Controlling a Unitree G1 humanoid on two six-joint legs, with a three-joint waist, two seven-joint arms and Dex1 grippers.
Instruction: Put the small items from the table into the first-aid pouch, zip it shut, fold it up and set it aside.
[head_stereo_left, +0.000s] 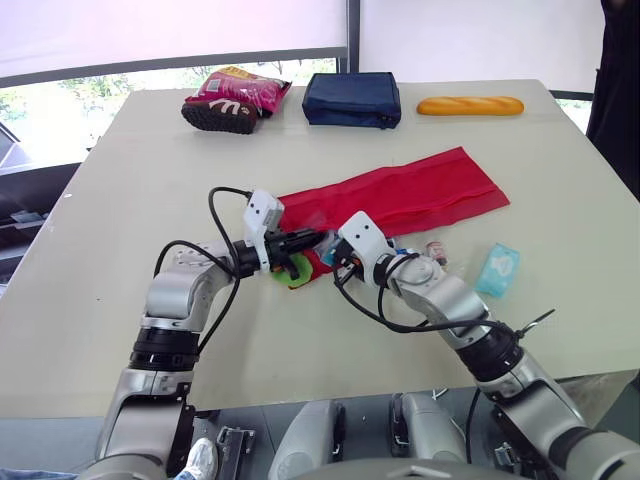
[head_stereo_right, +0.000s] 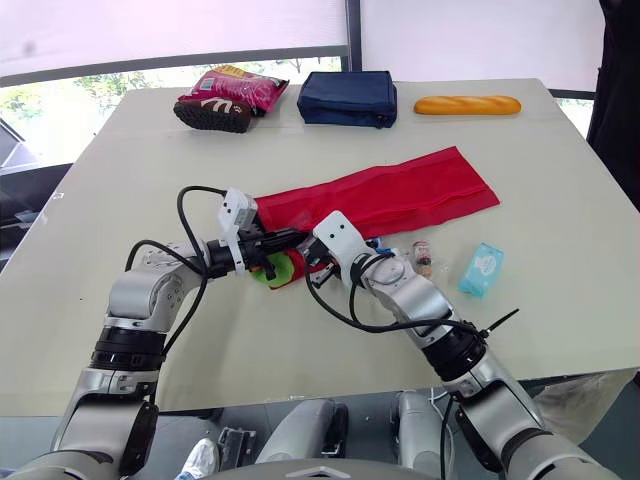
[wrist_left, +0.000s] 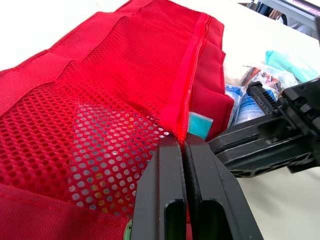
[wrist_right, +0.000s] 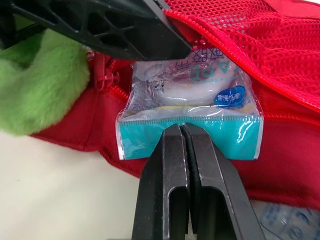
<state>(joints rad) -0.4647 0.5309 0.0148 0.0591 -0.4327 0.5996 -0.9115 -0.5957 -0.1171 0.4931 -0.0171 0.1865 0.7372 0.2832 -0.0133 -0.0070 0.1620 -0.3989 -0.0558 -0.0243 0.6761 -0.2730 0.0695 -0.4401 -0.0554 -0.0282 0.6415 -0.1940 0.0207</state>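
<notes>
Tabletop (head_stereo_left: 300, 345): pale, beside windows; the red pouch (head_stereo_left: 400, 195) lay unrolled across its middle.
Left claw (wrist_left: 184, 145): clamped on the pouch's pocket edge, likely holding the mouth up.
Right claw (wrist_right: 181, 127): pinched tight on a teal-edged sachet (wrist_right: 190, 95), which sat at that mouth.
Tissue pack (head_stereo_left: 497, 270): loose near the right edge.

Around the one red pouch (head_stereo_left: 400, 195) I count one navy bag (head_stereo_left: 352, 99), one baguette (head_stereo_left: 470, 105), one snack packet (head_stereo_left: 236, 98), one teal tissue pack (head_stereo_left: 497, 270), one green fluffy thing (head_stereo_left: 297, 270) and several clear sachets (wrist_right: 190, 120).
</notes>
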